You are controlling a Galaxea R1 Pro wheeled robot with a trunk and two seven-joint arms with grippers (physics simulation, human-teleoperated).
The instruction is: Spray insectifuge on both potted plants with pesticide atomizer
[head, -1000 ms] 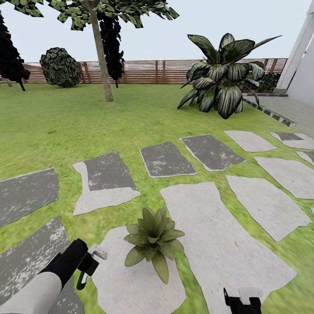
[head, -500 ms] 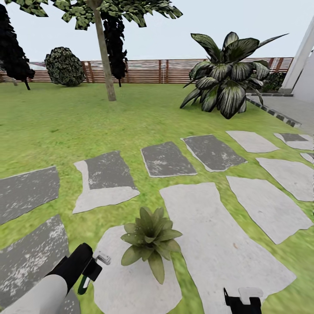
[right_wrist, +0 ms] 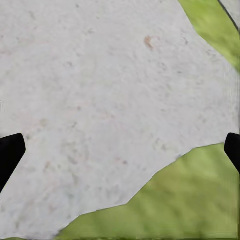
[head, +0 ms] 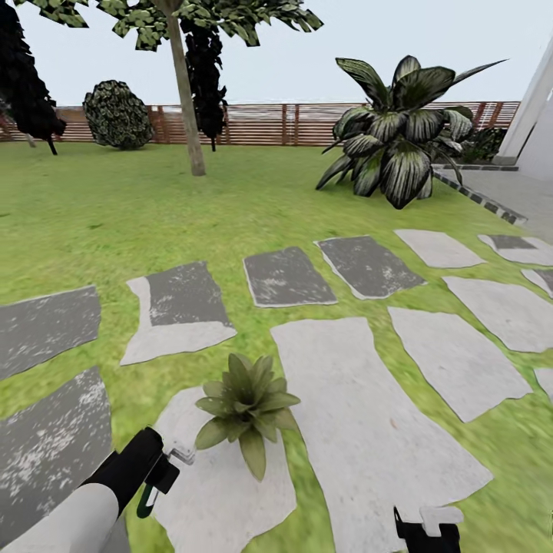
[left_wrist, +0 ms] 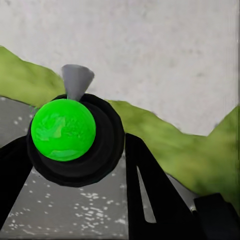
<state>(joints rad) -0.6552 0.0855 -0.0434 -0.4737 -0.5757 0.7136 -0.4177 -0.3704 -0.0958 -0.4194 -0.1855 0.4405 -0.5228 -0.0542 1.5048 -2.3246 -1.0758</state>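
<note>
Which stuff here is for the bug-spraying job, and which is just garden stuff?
For the job:
- pesticide atomizer in the left gripper
- potted plant

Just there:
- striped-leaf bush
- stepping stones
- tree
- fence

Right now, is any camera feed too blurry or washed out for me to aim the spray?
Head view: even daylight, no glare, potted plant crisp. Left wrist view: bottle looms close with soft edges, ground smeared. Right wrist view: pale stone flat and slightly blurred.
</note>
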